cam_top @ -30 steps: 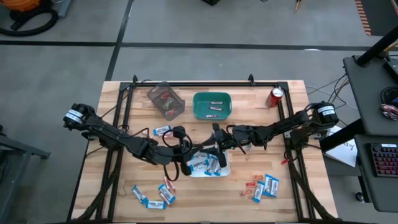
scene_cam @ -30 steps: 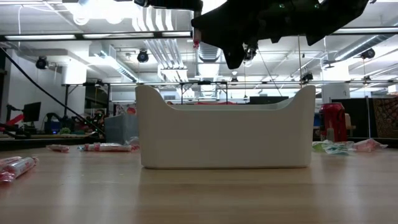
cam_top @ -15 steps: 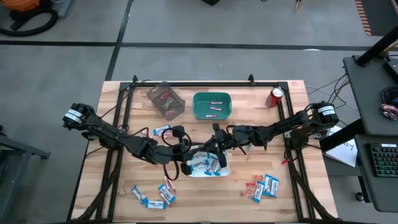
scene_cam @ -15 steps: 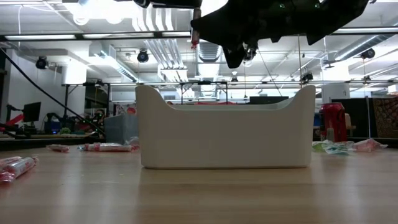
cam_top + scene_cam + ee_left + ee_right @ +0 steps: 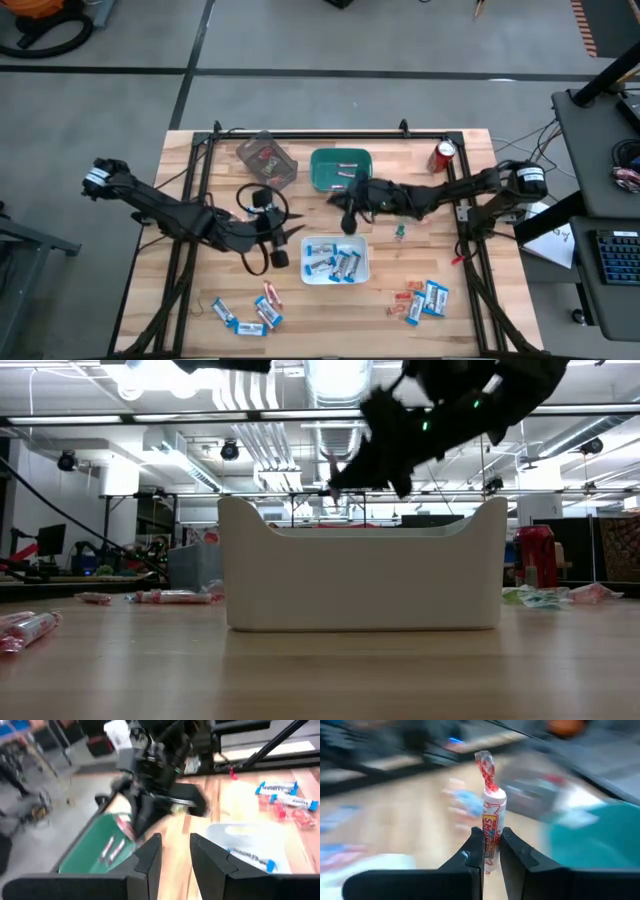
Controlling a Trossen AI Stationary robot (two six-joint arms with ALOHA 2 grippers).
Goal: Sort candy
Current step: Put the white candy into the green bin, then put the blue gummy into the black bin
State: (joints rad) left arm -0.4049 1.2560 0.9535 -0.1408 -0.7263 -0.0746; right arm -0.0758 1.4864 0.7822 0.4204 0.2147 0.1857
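Candy stick point(image 5: 490, 837) pinched upright in right gripper point(image 5: 491, 851) jaws — left gripper point(image 5: 175, 855) jaws parted, empty

The right claw point(image 5: 347, 205), pinching a candy stick point(image 5: 491, 829), stood beside the green tray point(image 5: 341, 169). The right arm crossed the space between the white bin point(image 5: 335, 261) and the red can point(image 5: 443, 156). The left claw point(image 5: 293, 229) hung by the bin's left side.

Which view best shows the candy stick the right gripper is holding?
The right wrist view: the candy stick stands upright, pinched between the right gripper fingers, twisted wrapper end on top. The high view shows only the gripper between the green tray and white bin; the low and left wrist views don't show it clearly.
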